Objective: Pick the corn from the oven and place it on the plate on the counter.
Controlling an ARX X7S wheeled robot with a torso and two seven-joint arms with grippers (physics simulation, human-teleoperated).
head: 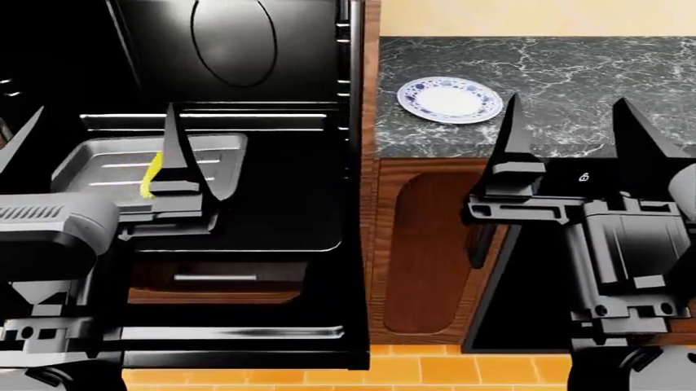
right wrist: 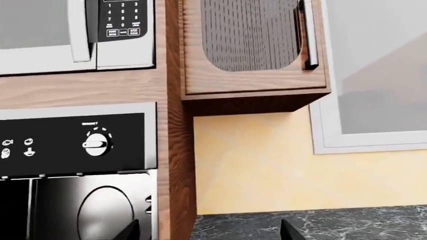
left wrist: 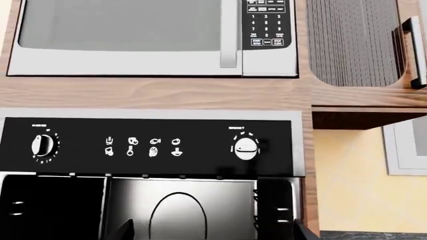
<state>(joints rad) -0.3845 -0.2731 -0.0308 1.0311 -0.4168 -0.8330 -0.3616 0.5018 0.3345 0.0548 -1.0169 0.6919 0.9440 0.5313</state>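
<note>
corn (head: 152, 173) lies in tray (head: 103, 167) inside oven (head: 272, 98), partly hidden | left gripper (head: 98, 155) released, seemingly aligned for reaching | right gripper (head: 571, 134) released, idle below plate (head: 449, 99) | we approach

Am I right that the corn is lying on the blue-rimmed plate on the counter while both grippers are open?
Not quite. In the head view the corn lies on the grey tray inside the oven, not on the plate. Both the left gripper and right gripper are open.
</note>
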